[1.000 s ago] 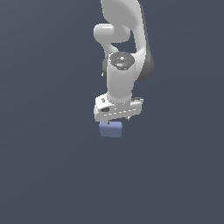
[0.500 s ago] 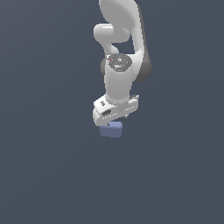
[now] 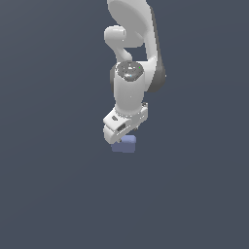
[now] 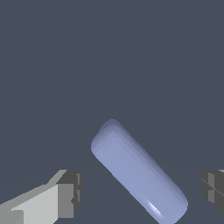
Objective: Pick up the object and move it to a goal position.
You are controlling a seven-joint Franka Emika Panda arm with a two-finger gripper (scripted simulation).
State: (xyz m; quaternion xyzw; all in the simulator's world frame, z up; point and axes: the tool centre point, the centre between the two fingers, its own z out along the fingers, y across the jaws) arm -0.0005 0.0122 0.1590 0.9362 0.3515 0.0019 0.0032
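1. The white claw [image 3: 118, 142] of the white robot arm [image 3: 130, 87] hangs directly over the small periwinkle-blue, matte, round-edged block [image 3: 124, 144], which lies on the flat dark slate-grey bench [image 3: 58, 194] just below the hand.
2. In the wrist view the claw is spread wide: one grey-padded finger [image 4: 68, 194] stands to one side of the block [image 4: 138, 173] and the other finger [image 4: 213, 189] to the other side, both apart from it, with nothing gripped.
3. The block lies slantwise between the fingers, so its long sides are not square to the pads.
4. The step in hand looks like the final approach before the grasp. To do it well, I would turn the wrist until the pads face the block's long flat sides, centre it between them, then descend straight down.
5. Closing on the rounded corners as they now sit would likely make the block twist or slip out.
6. The bench is plain, even and unmarked, and the surroundings share the same dark grey; no goal marker shows in either view.
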